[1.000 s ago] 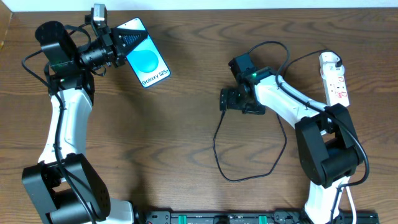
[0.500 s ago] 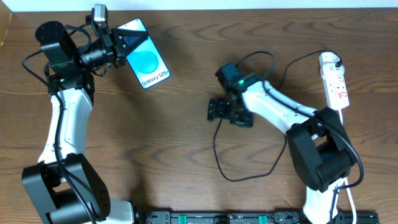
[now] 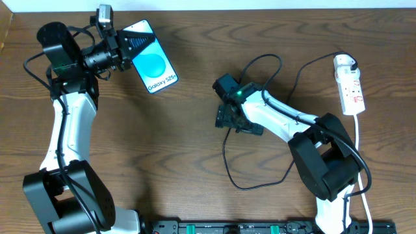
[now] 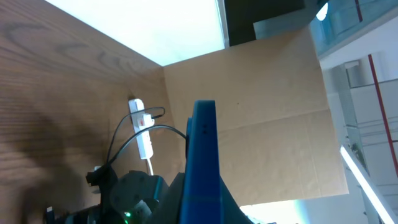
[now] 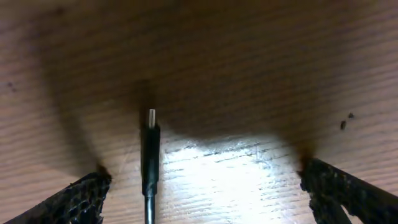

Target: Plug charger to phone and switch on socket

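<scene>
Away from the phone your left claw grips, right claw sits released astride the charger tip; limp, light cable, so pinch the stiff plug.

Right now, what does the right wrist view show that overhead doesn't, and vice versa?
Right wrist only: the charger's metal plug tip, lying on the wood between wide-open jaws. Overhead only: the phone gripped by the left tool, and the socket at far right. Both: the right tool, the charger's black cable, the wooden table.
</scene>
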Controlling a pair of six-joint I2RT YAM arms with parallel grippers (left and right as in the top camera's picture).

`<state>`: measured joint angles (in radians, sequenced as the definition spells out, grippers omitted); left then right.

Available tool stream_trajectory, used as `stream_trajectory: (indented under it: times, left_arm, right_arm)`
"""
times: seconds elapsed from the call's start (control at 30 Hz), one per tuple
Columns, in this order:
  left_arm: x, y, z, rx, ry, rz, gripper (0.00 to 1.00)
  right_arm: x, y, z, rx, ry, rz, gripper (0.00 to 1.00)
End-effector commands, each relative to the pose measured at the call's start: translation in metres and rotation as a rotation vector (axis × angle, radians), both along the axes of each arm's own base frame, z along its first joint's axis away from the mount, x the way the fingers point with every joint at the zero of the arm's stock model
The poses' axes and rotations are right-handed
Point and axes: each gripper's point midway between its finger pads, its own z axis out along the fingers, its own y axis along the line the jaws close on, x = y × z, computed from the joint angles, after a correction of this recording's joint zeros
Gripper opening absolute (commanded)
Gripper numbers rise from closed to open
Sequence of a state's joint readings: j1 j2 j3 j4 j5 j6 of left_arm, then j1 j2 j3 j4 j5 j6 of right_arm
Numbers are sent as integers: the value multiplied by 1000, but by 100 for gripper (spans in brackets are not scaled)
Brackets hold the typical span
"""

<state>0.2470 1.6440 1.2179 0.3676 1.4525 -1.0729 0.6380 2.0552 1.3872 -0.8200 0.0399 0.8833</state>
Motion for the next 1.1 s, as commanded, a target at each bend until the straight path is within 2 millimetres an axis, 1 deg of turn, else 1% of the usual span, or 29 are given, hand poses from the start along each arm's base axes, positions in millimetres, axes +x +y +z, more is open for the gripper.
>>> stream_trajectory:
  times: [0.0, 0.07, 0.1, 0.13, 0.2, 0.23, 0.27, 0.3, 0.33, 0.43, 0.47, 0.5, 0.57, 0.63, 0.67, 0.87, 0.93, 1.0, 1.03, 1.07]
  left_arm:
    - [-9, -1, 9, 0, -29, -45, 7]
    - [-9, -2, 9, 0, -29, -46, 7]
    - [-9, -2, 9, 0, -29, -46, 7]
    - [-9, -2, 9, 0, -29, -46, 7]
    - [-9, -2, 9, 1, -29, -46, 8]
    - [-9, -2, 9, 0, -29, -46, 7]
    - [-9, -2, 9, 1, -29, -46, 7]
    - [-9, -2, 9, 1, -29, -46, 8]
    - [-9, -2, 9, 1, -29, -46, 7]
    - [-9, -2, 9, 1, -30, -46, 7]
    - [-9, -2, 9, 1, -30, -46, 7]
    - [-9, -2, 9, 1, -30, -46, 7]
    - [-9, -2, 9, 2, -33, -46, 7]
    - [-9, -2, 9, 2, -33, -46, 7]
    - [-9, -2, 9, 2, -34, -46, 8]
    - [-9, -2, 9, 2, -33, -46, 7]
    - [-9, -2, 9, 2, -33, -46, 7]
    - [-9, -2, 9, 2, -33, -46, 7]
    - [-9, -2, 9, 2, -33, -46, 8]
    - [-9, -2, 9, 2, -33, -46, 7]
  right_arm:
    - [-14, 2, -36, 16, 106, -24, 99]
    - [-12, 3, -36, 23, 100, -27, 95]
    - [-11, 3, -36, 25, 96, -28, 90]
    - [-10, 4, -36, 28, 93, -28, 80]
    - [-10, 4, -36, 27, 93, -29, 67]
    - [-10, 4, -36, 27, 93, -28, 51]
    - [-10, 4, -36, 28, 93, -28, 44]
    - [-10, 4, -36, 26, 94, -28, 33]
    - [-11, 4, -36, 26, 95, -27, 27]
    - [-14, 4, -36, 29, 108, -26, 25]
    - [-17, 5, -36, 34, 122, -25, 22]
    - [-18, 5, -36, 33, 125, -24, 21]
    - [-19, 6, -36, 32, 125, -19, 14]
    - [-19, 8, -36, 34, 121, -15, 4]
    - [-17, 9, -36, 38, 115, -14, 1]
    - [-7, 13, -36, 63, 81, -20, 1]
    - [-2, 13, -35, 77, 71, 5, 1]
    - [2, 23, -33, 149, 69, 89, 1]
    - [4, 37, -28, 255, 75, 180, 1]
    - [6, 46, -25, 319, 72, 234, 1]
